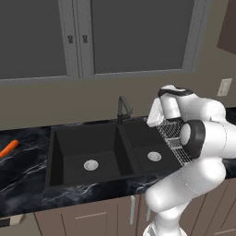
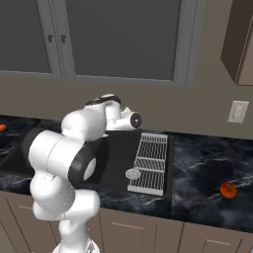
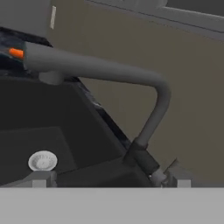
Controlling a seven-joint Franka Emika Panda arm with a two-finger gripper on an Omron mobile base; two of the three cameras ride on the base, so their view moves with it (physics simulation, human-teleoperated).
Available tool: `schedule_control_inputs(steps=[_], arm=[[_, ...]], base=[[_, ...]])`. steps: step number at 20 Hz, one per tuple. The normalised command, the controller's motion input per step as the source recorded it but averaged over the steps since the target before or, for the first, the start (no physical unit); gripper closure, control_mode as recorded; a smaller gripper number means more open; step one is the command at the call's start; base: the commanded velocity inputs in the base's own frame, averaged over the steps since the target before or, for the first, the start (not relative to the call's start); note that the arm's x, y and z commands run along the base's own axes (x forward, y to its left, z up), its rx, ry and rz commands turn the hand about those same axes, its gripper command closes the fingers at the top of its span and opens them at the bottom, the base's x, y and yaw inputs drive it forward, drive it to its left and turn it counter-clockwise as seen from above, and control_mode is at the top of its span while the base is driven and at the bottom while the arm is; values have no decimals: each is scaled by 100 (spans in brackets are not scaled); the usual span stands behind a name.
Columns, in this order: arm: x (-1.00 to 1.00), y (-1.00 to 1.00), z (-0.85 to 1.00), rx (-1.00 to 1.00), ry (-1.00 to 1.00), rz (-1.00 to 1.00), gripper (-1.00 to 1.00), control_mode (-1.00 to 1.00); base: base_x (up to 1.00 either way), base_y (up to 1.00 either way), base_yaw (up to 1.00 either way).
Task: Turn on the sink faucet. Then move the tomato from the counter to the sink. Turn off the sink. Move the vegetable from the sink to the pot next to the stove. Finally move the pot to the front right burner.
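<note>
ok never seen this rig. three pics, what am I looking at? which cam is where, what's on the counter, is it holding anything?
It is a rendered kitchen with a white robot arm on a base that drives. Two pictures come from cameras on the base, behind the arm to its left and right. The third comes from a camera on the hand, looking along the gripper.

The black marble counter holds a black double-basin sink with a thin dark faucet. A white grid rack lies over the sink's right end. The tomato sits on the counter right of the sink; a carrot lies to the left.

The hand is close to the faucet's base. Just the fingertips show, with nothing seen between them; open or shut I cannot tell.
</note>
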Motion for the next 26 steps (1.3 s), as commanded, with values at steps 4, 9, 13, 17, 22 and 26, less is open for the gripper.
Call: schedule_control_inputs(steps=[4,9,13,17,22,26], arm=[[34,11,-13,4,0,12,-100,-100],[33,4,-8,4,0,15,-100,-100],[32,4,-10,3,0,15,-100,-100],[37,6,-13,2,0,13,-100,-100],[43,9,-16,2,0,12,-100,-100],[44,8,-17,2,0,10,-100,-100]], base=[[0,0,0],[0,0,0],[0,0,0],[0,0,0],[0,0,0],[0,0,0]])
